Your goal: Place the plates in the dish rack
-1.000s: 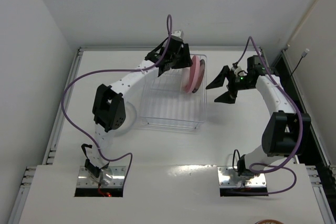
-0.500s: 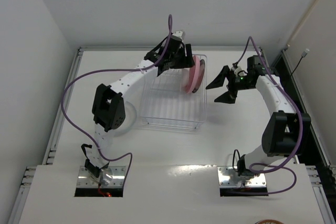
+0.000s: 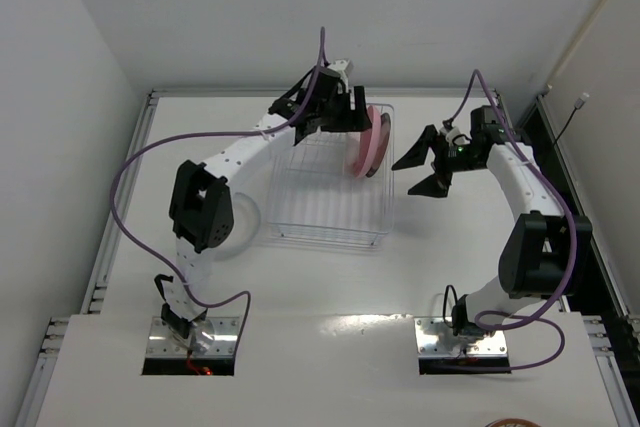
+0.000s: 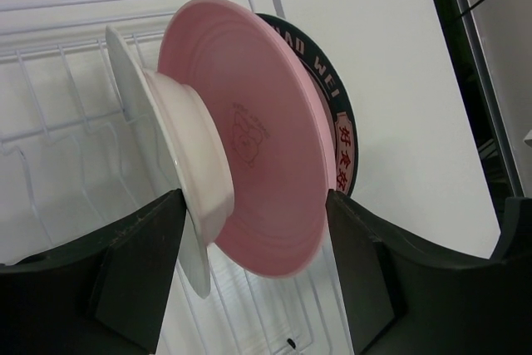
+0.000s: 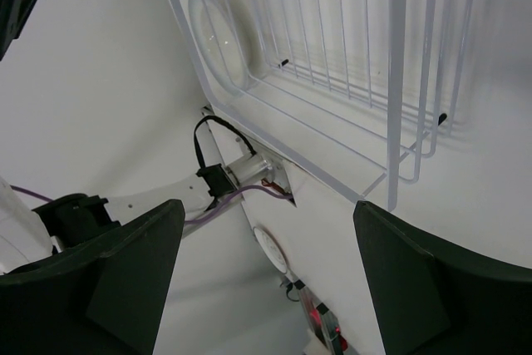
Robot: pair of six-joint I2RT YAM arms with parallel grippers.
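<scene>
The pink plate [image 4: 258,147] stands on edge at the far right of the dish rack [image 3: 325,237], between a dark-rimmed plate [image 4: 339,114] and a pale plate [image 4: 158,147]. The left gripper [image 4: 249,288] and right gripper [image 3: 420,169] are spread wide, holding nothing.

Plate and rack colours
Pink plate [image 4: 266,164], matte, faint centre stamp; dark-rimmed plate [image 4: 339,114] with white and orange-red lettering; whitish plate [image 4: 137,89], plain; dish rack [image 5: 396,81] white wire.

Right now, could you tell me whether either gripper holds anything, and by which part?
Nothing is held. The left gripper is open before the pink plate; the right gripper is open beside the dish rack.
</scene>
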